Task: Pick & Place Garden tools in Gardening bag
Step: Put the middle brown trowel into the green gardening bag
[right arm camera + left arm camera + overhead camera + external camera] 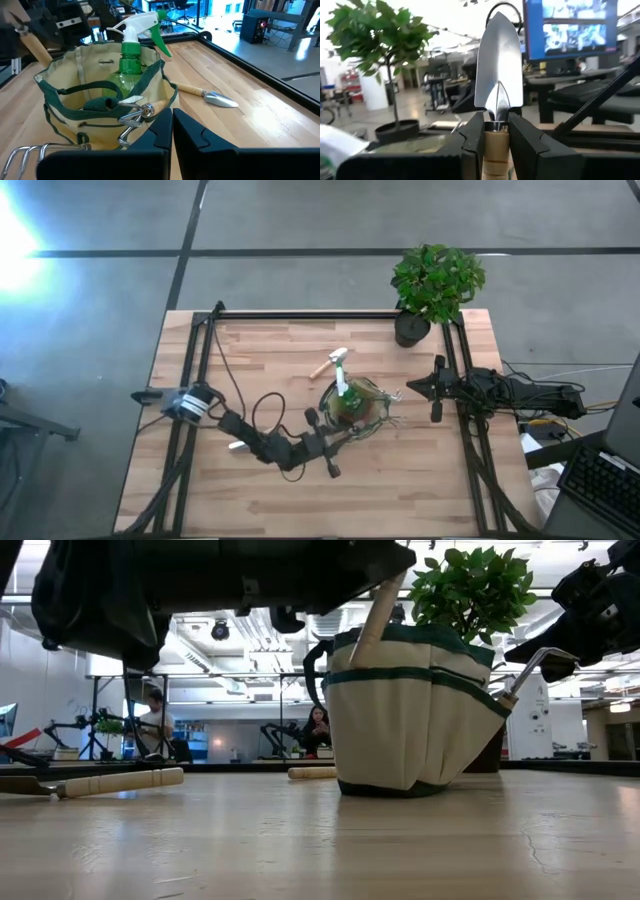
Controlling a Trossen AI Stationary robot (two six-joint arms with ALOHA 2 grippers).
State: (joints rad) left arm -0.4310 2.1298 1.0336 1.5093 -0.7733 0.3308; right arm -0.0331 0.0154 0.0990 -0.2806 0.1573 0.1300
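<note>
The left end effector (496,142) hangs over the middle of the tabletop (300,510), right at the near side of the gardening bag (355,405). It is clamped on a trowel (498,75): the two dark fingers (472,140) press against the pale wooden handle just under the silver blade, which points away from the wrist. In the low view the handle (378,620) slants down from the arm to the bag's rim.

The bag (415,710) stands upright on the wood, cream fabric with green trim and outer pockets. A spray bottle (135,47) with a green neck and white trigger head stands inside it, and a wooden-handled tool (145,111) with a metal end lies across its rim. A silver rake head (30,152) pokes out from a pocket on the side toward the right arm.

The right end effector (172,127) waits just beside the bag at the tabletop's right side, its fingers pressed together with nothing between them.

Another small trowel (210,96) lies flat on the wood just beyond the bag. A potted plant (435,285) stands at the far right corner.
</note>
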